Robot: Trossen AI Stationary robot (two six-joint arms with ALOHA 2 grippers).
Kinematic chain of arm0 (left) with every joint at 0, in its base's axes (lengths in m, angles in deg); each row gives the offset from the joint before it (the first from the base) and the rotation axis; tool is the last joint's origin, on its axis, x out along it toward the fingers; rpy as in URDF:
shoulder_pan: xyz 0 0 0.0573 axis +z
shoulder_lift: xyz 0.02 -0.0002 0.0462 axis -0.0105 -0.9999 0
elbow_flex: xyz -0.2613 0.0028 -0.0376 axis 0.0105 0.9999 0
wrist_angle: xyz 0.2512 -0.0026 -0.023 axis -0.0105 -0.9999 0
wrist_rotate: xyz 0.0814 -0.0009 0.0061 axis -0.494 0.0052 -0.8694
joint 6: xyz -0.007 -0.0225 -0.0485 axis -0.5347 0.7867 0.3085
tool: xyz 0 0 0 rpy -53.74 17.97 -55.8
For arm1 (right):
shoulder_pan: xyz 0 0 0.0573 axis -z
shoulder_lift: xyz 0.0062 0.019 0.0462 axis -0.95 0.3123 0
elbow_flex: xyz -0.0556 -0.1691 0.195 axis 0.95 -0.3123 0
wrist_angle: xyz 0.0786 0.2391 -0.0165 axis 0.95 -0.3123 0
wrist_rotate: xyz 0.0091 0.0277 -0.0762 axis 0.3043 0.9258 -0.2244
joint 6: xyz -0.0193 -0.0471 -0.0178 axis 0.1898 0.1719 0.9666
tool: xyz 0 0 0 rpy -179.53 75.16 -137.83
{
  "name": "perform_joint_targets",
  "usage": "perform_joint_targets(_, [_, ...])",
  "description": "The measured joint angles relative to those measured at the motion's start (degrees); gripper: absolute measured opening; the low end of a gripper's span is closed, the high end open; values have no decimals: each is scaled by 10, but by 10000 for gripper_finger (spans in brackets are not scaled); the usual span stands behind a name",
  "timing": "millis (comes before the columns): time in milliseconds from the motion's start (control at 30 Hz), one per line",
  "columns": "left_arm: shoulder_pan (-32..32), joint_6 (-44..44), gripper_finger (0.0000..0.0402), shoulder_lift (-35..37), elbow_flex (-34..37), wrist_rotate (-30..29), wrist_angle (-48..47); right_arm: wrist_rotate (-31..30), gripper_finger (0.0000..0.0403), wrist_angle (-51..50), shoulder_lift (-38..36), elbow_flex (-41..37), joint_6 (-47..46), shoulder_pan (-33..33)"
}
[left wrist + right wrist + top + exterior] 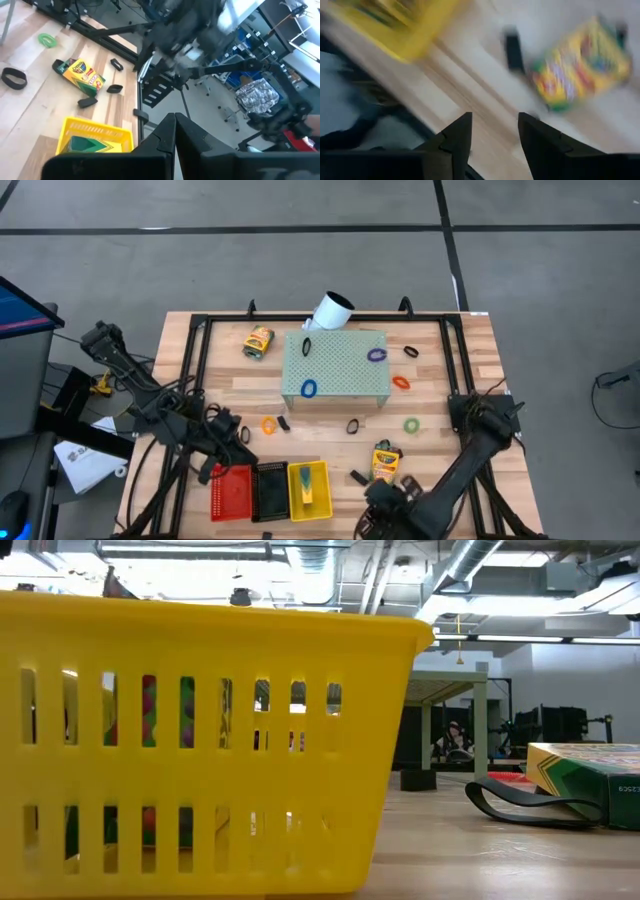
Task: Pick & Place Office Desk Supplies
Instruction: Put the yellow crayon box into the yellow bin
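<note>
A pale wooden plank table (470, 355) carries a pale green perforated stand (335, 366) at its middle. Red (231, 490), black (270, 490) and yellow slotted plastic baskets (308, 488) sit side by side at the near edge. One yellow-orange printed crayon box (259, 341) lies far left, another (385, 461) near right. Thin coloured loops (411, 424) and small black clips (283, 423) are scattered between them.

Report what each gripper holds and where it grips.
Nothing. The right gripper is open and empty above the table; the left gripper is shut on nothing.
</note>
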Motion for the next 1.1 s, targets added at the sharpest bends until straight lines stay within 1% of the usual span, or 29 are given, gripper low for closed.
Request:
perform_joint_targets(67, [8, 0, 0, 0, 0, 0, 0, -35, 156, 8, -42, 0, 83, 12])
perform_joint_targets(167, [21, 0, 0, 0, 0, 0, 1, -61, 155, 18, -113, 0, 206, 33])
perform_joint_targets(233, [29, 0, 0, 0, 0, 0, 2, -71, 154, 17, -166, -8, 255, 44])
perform_joint_targets(300, [37, 0, 0, 0, 0, 0, 4, -69, 154, 11, -221, -40, 263, 54])
perform_joint_targets(367, [43, 0, 0, 0, 0, 0, 8, -54, 154, 5, -281, -97, 239, 62])
perform_joint_targets(433, [49, 0, 0, 0, 0, -1, 16, -36, 154, 44, -352, -180, 213, 67])
perform_joint_targets(467, [52, 0, 0, 0, 0, -1, 17, -32, 154, 85, -390, -229, 207, 67])
perform_joint_targets(533, [56, 0, 0, 0, 0, -1, 20, -30, 154, 198, -464, -341, 199, 63])
perform_joint_targets(633, [62, 0, 0, 0, 0, -1, 25, -24, 154, 348, -563, -521, 141, 53])
perform_joint_targets(667, [64, 0, 0, 0, 0, -1, 25, -24, 154, 390, -588, -578, 110, 49])
perform_joint_targets(733, [66, 1, 0, 0, 0, -1, 27, -28, 154, 452, -624, -680, 19, 39])
perform_joint_targets(833, [66, 2, 0, 0, 0, -1, 36, -83, 154, 555, -644, -794, -125, 18])
perform_joint_targets(867, [66, 2, 0, 0, 0, -1, 40, -102, 154, 591, -643, -819, -160, 10])
perform_joint_targets(933, [67, 2, 0, 0, 0, -2, 44, -131, 154, 628, -629, -852, -211, -7])
perform_joint_targets(1033, [71, 4, 0, 0, 0, -4, 49, -161, 154, 622, -588, -856, -275, -17])
perform_joint_targets(1100, [75, 5, 0, 0, 0, -5, 53, -154, 154, 611, -561, -856, -308, -18])
